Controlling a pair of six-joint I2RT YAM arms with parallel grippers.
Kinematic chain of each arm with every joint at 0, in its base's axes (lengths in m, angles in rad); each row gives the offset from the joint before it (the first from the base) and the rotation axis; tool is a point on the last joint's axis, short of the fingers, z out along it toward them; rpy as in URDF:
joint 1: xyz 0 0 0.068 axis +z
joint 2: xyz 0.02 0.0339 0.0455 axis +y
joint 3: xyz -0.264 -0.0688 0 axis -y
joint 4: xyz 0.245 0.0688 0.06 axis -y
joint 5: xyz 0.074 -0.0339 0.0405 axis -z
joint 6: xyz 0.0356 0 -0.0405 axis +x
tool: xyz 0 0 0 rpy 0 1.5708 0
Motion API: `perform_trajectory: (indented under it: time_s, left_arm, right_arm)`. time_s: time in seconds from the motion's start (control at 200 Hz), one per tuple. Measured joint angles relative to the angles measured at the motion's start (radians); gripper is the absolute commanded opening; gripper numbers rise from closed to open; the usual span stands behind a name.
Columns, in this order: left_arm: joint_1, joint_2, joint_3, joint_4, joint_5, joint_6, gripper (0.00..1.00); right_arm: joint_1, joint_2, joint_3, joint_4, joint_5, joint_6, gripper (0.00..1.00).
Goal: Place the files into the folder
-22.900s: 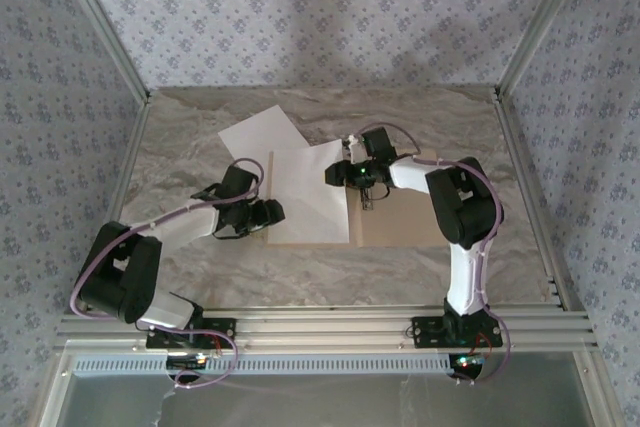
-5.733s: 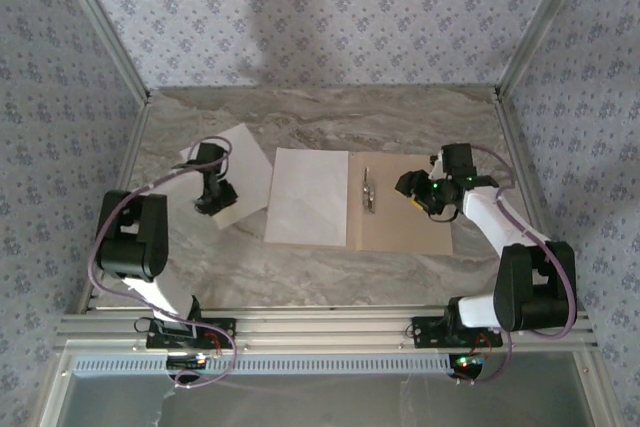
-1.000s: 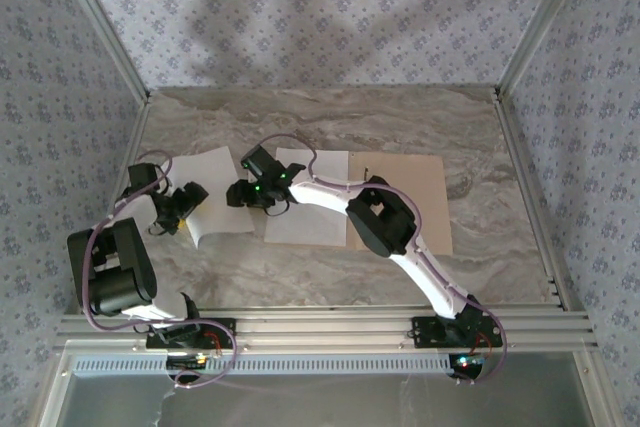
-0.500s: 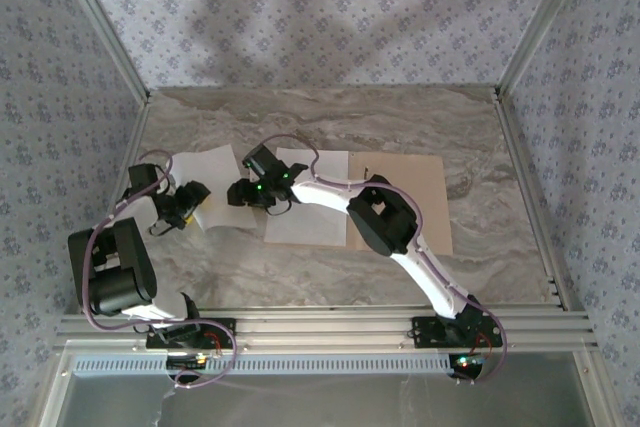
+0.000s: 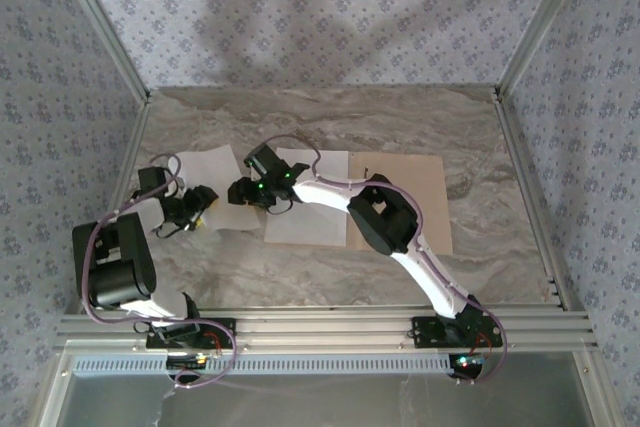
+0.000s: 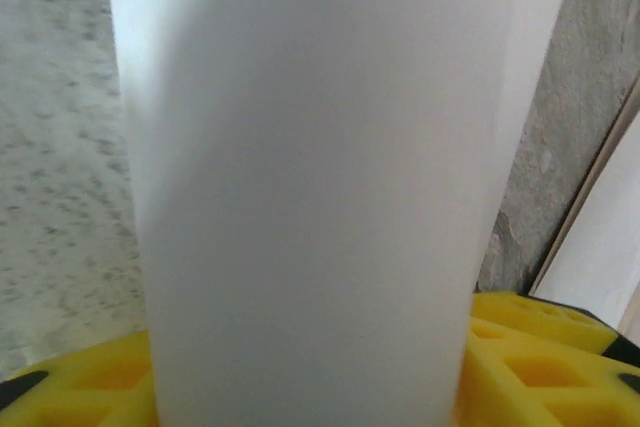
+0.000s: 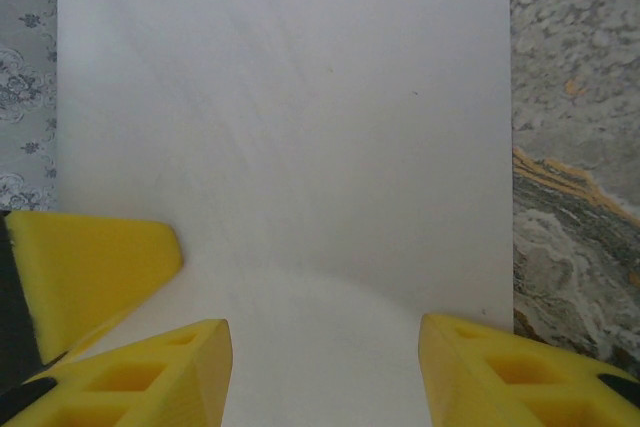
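Left gripper (image 5: 199, 213) has slid inward. Blank white sheet (image 5: 218, 169), on table (image 5: 300, 117) left of folder (image 5: 432, 202), buckles up between its fingers (image 6: 540, 357); clamped or not, cannot tell. Right gripper (image 5: 238, 195) has jaws apart over sheet's right edge.

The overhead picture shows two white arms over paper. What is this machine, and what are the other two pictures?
It is a robot with two arms bolted to a metal rail along the edge of a marble table. The overhead camera looks down from behind them. The other two sit on the wrists, so the yellow blocks at the bottom are each hand's own fingers. An open tan folder lies flat, one white sheet on its left half. A second sheet lies beside it, curling up between the fingers of the left hand. The right hand is open over it.
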Motion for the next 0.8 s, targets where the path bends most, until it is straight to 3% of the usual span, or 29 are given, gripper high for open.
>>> perform_trajectory:
  time_s: [0.41, 0.8]
  left_arm:
    - [-0.005, -0.008, 0.0, -0.002, 0.019, -0.021, 0.4]
    - [-0.005, -0.178, 0.0, -0.073, 0.077, -0.053, 0.31]
  right_arm:
    - [-0.021, -0.088, -0.106, -0.019, -0.034, -0.007, 0.55]
    - [-0.159, -0.563, -0.429, 0.029, -0.058, -0.025, 0.56]
